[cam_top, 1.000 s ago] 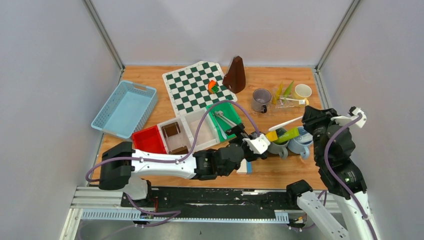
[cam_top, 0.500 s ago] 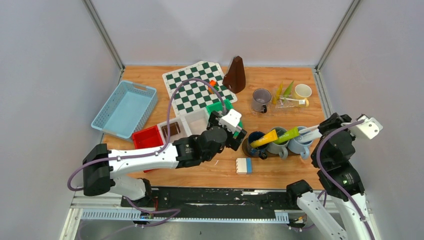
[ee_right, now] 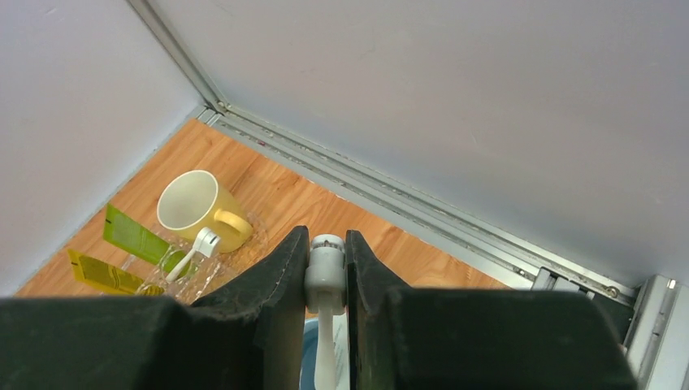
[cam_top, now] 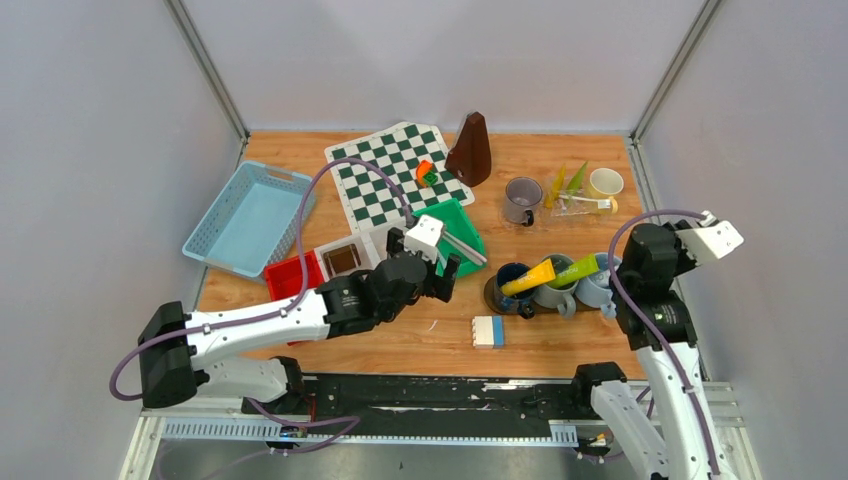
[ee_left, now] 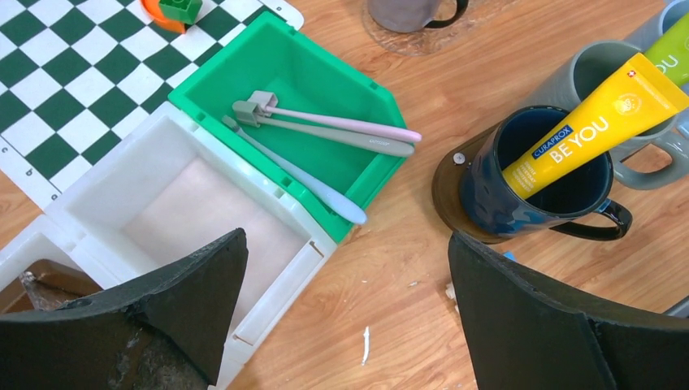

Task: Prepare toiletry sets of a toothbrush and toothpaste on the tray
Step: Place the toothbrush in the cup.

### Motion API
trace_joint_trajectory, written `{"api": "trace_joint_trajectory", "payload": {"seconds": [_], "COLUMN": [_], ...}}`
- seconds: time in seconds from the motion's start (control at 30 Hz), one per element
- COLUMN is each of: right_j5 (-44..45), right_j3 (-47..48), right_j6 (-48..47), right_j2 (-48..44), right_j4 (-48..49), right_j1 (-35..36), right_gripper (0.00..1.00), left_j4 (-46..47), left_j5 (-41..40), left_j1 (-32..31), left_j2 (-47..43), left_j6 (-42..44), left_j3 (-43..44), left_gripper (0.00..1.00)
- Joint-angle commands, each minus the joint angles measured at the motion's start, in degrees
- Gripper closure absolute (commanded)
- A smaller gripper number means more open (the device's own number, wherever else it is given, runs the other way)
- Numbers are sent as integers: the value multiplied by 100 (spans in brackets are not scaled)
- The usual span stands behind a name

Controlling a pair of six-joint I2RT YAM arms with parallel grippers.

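1. Top view:
   - Left gripper (cam_top: 432, 268) hangs over the white bin (cam_top: 372, 245), jaws spread, nothing betw. them.
   - Green bin (cam_top: 455, 215) is just ahead; dark blue mug (cam_top: 510, 285) is off to its right.
   - Yellow tube (cam_top: 530, 277) leans in that mug, and green tube (cam_top: 578, 268) in the grey-green mug (cam_top: 555, 293).
   - Right gripper (cam_top: 628, 265) sits at the row's right end, by the light blue mug (cam_top: 597, 290).
   - Whitish toothbrush (cam_top: 608, 262) pokes from it over that mug; can't tell if the tip is inside.
2. Left wrist:
   - Fingers (ee_left: 162, 309) are wide apart, w/ bare wood betw. them.
   - Three spare brushes (ee_left: 325, 130) lie in the green bin (ee_left: 341, 81), ahead of the jaws.
   - Dark blue mug (ee_left: 520, 187) is ahead-right, clear of both fingers.
3. Right wrist:
   - Jaws pinch the whitish toothbrush (ee_right: 327, 280) at its end.
   - Its shaft drops betw. the fingers to the frame's bottom edge.
   - Pale yellow mug (ee_right: 195, 203) stands beyond, to the left.
   - Loose green tube (ee_right: 134, 236) and loose yellow tube (ee_right: 101, 275) lie beside it.
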Motion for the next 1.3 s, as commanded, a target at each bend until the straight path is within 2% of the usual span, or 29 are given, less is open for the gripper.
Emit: {"api": "trace_joint_trajectory", "payload": {"seconds": [0.0,0.27,0.4,0.5,0.63,0.83,1.03,1.17,1.27], "right_j5": [-732,-1229,-1476,-1590,-1679,-1875,-2148,-2481,-2584], "right_j3": [-57,-163,-241,-279,-144,195,476,533,482], "right_j6": [633,835,1026,1155,1263,1215,755,626,600], "right_j2": [214,709,774,873,908,583,139,-194,-411], "right_j4": [274,241,83,-42,-263,-536,-564,-568,-557], "right_j1": [-368,-446,-482,-498,-500,-505,-500,-491,-436], "right_gripper": [100,100,94,84,60,42,21,16,15], "left_j4": [77,165,189,183,41,-273,-867,-1529,-2143], "left_j5": [25,31,35,55,81,82,102,130,214], "left_j1": [51,94,129,176,230,319,437,543,653], "left_j2": [-265,-322,-341,-312,-244,29,534,1033,1553], "left_j6": [-363,-534,-606,-668,-843,-1245,-1811,-2181,-2453], "left_j3": [-149,-352,-424,-422,-274,88,694,1273,1857], "left_gripper": [0,0,0,0,0,0,0,0,5]}}
